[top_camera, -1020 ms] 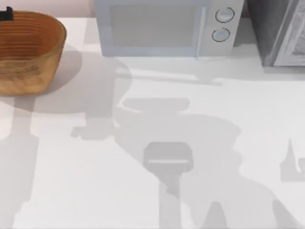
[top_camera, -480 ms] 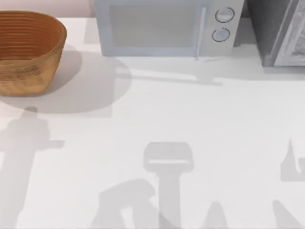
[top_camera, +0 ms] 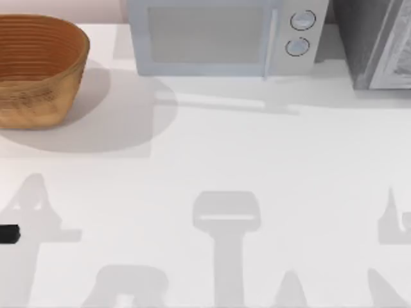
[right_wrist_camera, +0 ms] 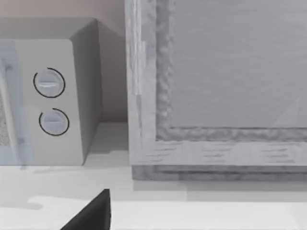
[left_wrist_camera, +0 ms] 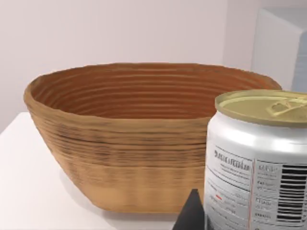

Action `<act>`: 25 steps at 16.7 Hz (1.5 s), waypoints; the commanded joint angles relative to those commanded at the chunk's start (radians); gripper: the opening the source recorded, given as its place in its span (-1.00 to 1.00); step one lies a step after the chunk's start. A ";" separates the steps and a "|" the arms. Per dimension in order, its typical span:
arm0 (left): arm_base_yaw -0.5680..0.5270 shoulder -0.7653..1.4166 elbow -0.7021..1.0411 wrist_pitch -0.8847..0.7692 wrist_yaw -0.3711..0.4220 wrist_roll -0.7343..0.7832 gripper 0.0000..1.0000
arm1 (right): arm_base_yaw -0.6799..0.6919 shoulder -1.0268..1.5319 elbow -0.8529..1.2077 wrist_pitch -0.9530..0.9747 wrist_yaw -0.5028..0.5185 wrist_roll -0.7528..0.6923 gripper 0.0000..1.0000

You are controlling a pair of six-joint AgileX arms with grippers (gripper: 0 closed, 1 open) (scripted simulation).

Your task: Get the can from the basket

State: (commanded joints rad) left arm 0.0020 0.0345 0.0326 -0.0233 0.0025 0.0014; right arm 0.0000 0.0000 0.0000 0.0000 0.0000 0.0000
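Now, table (top_camera: 257, 154): it is carrying everything you are working with.
Microwave (top_camera: 218, 35): it is sitting along the table's far edge.
Basket (top_camera: 38, 67): it is standing at the far left corner.
Can (left_wrist_camera: 256, 158): it is sitting outside the basket, close to your left wrist camera.
Left gripper (top_camera: 8, 235): you are seeing it at the left edge; whether it is grasping the can, you cannot tell.

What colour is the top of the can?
Tan-gold, on the can with its white body; the left wrist view shows it best.
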 joint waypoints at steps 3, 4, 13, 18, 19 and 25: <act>-0.002 -0.035 -0.033 0.023 -0.002 -0.001 -1.00 | 0.000 0.000 0.000 0.000 0.000 0.000 1.00; -0.002 -0.035 -0.033 0.023 -0.002 -0.001 -1.00 | 0.000 0.000 0.000 0.000 0.000 0.000 1.00; -0.018 0.111 0.017 0.088 0.074 -0.002 -1.00 | 0.000 0.000 0.000 0.000 0.000 0.000 1.00; -0.049 0.445 0.154 0.267 0.251 -0.007 -1.00 | 0.000 0.000 0.000 0.000 0.000 0.000 1.00; -0.056 0.528 0.190 0.313 0.295 -0.007 -1.00 | 0.000 0.000 0.000 0.000 0.000 0.000 1.00; -0.107 1.096 0.438 0.626 0.602 -0.005 -1.00 | 0.000 0.000 0.000 0.000 0.000 0.000 1.00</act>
State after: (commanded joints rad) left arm -0.1051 1.1305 0.4704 0.6025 0.6046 -0.0038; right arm 0.0000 0.0000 0.0000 0.0000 0.0000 0.0000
